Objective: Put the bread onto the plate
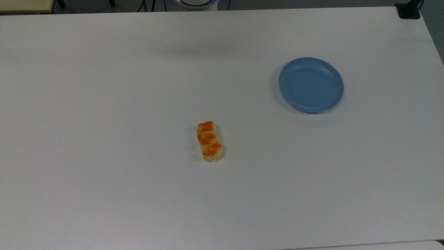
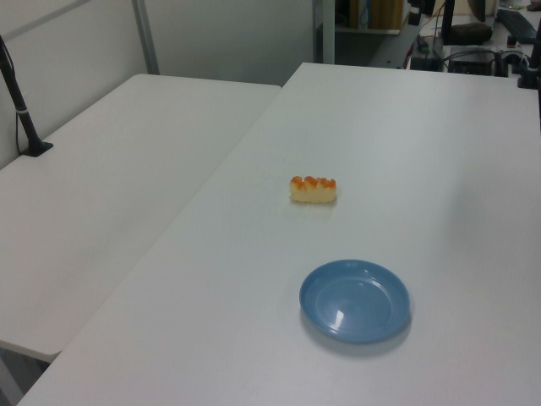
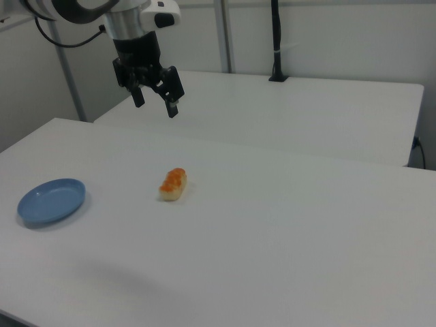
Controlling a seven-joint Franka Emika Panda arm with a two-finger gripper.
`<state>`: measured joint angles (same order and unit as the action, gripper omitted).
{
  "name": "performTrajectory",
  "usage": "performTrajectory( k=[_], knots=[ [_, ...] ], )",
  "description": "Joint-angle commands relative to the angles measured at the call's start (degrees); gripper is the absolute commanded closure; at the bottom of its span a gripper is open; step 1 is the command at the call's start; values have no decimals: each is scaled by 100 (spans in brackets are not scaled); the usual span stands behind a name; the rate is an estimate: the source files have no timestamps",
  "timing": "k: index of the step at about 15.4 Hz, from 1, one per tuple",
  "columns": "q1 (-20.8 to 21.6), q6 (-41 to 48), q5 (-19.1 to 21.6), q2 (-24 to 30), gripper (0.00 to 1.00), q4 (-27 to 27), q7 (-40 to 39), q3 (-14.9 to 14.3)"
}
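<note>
From the top view I see the bread (image 1: 209, 141) lying flat on the white table (image 1: 104, 139), near the middle, its long axis running nearly up and down the frame with the lower end leaning slightly toward the top view's right; the three orange lumps face up. The light blue plate (image 1: 311, 84) sits well apart, up and toward the top view's right, with nothing on it. In the left view the bread (image 2: 314, 189) lies crosswise, long axis left to right, with the plate (image 2: 355, 300) nearer the camera. In the right view the tool (image 3: 154, 100) hangs in the air above the table's far edge, well clear of the bread (image 3: 173, 184), fingers spread apart and holding nothing; the plate (image 3: 52, 200) rests toward the right view's left.
</note>
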<state>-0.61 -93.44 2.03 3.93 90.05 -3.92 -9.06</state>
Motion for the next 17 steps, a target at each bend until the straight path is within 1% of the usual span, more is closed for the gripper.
performTrajectory(
  k=[1, 10, 12, 13, 14, 15, 17],
  knots=[
    [26, -113, 70, 29, 0, 83, -127, -26],
    [79, 106, 25, 29, 0, 22, -65, 1],
    [201, 186, -158, -128, 0, -31, -100, 18],
    [359, 134, -333, -295, 0, -49, -74, 18],
    [499, -84, -526, -444, 0, -49, -57, 18],
    [544, -443, -554, -550, 0, -32, -48, 18],
    [536, -1051, -406, -813, 0, -14, -65, 10]
  ],
)
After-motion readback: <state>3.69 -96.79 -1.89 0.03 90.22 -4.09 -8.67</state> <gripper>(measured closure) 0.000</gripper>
